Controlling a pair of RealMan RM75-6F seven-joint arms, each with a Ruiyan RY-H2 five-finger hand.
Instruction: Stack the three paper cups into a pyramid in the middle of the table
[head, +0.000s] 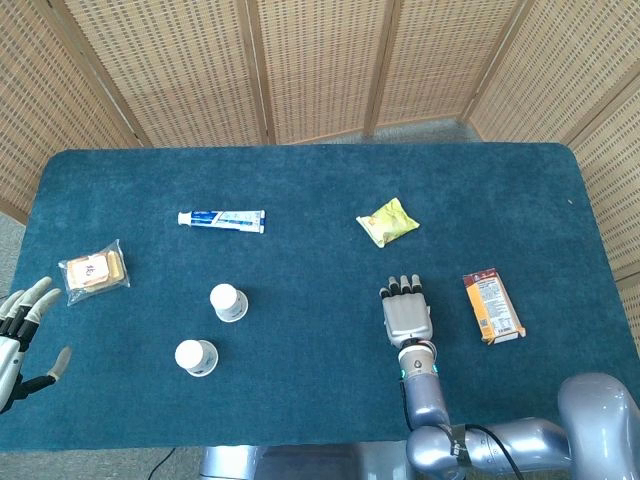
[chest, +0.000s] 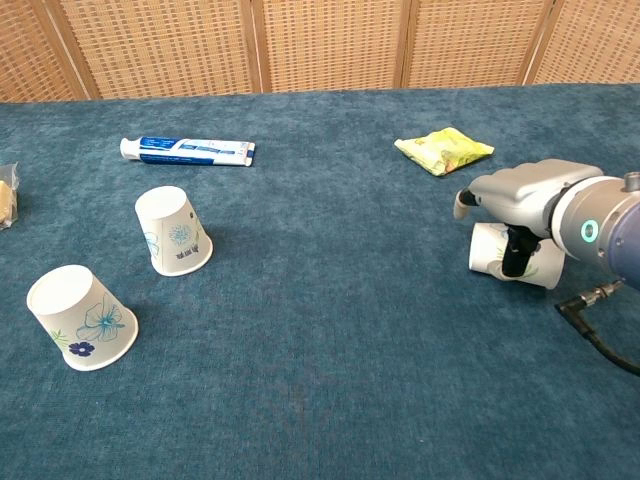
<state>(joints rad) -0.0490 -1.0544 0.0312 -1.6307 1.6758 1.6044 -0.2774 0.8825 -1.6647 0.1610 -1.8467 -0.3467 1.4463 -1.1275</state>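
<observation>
Silver right robot hand (chest: 520, 195) lies palm-down over a tipped white paper cup (chest: 500, 258); whether it grips is unclear. Left of that cup, two upturned white floral paper cups (chest: 175, 232) (chest: 82, 318) stand on the blue worktop (chest: 330, 330). The left robot hand (head: 20, 335) hangs spread, empty.

Screened lab: blue-clothed table (head: 300, 180), wicker screens (head: 320, 60)

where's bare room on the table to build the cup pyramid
The widest bare patch is mid-table, between the two upside-down cups on one side and the right robot hand over the third cup on the other, in front of the toothpaste and yellow packet. The right side is crowded.
</observation>
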